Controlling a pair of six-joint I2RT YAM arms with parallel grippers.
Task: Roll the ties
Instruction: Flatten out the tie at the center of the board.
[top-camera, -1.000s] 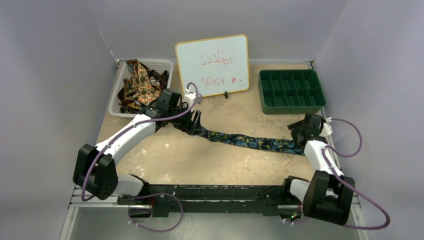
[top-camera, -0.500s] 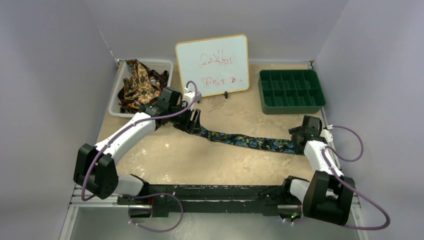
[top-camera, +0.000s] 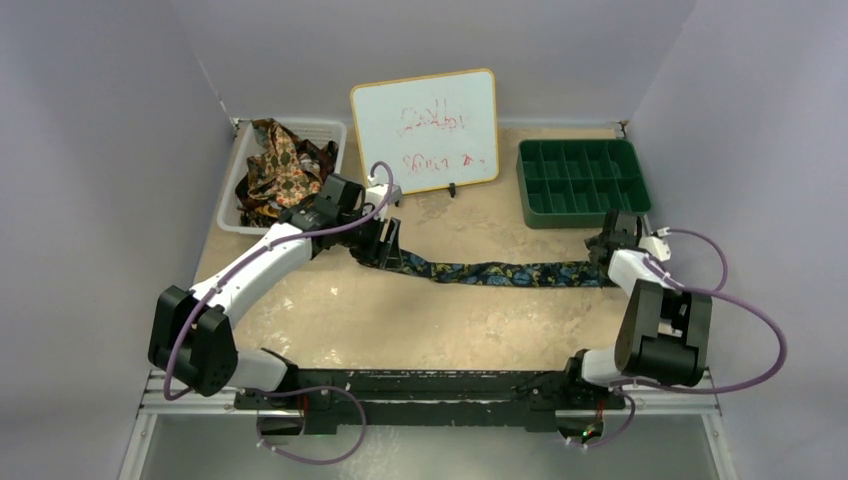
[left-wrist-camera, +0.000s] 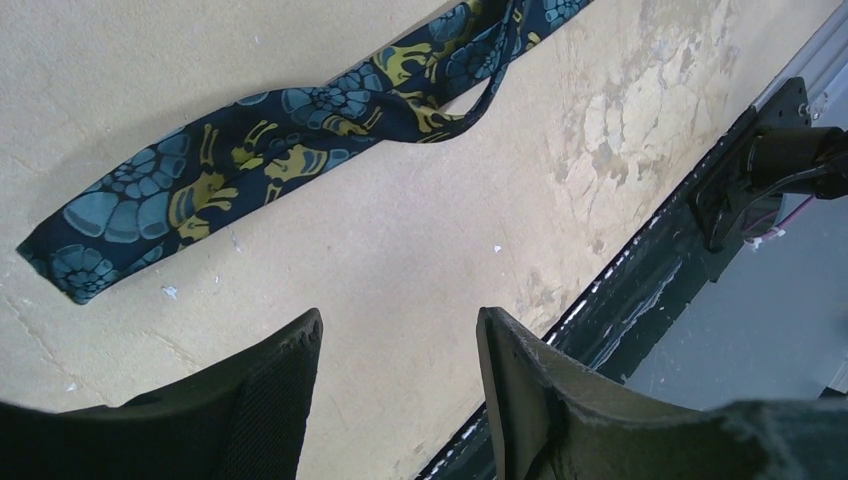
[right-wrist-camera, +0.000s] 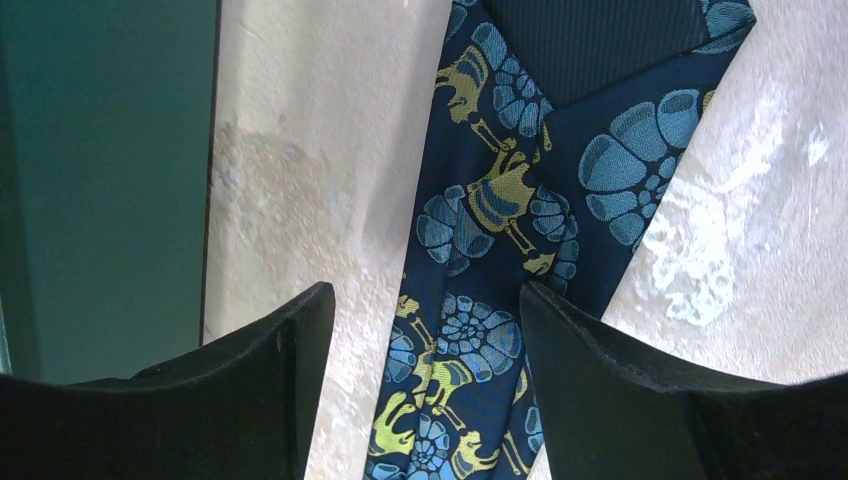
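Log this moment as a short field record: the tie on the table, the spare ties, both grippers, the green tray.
navy tie: unrolled, laid out lengthwise between the two grippers
left gripper: open, empty, short of the tie's narrow end
right gripper: open, one finger beside the tie's wide end, the other over it
other ties: heaped in the white basket, far left
green tray: far right, behind the right gripper

Whiteboard, light wooden frame, propped upright at the far side of the counter. Red marker handwriting on its white face, in two lines. Upper line sits right of centre; lower line runs below it, a little wider. Strokes are thin, smudged and small in the top view. Neither line can be read. No other lettering is legible in any view.
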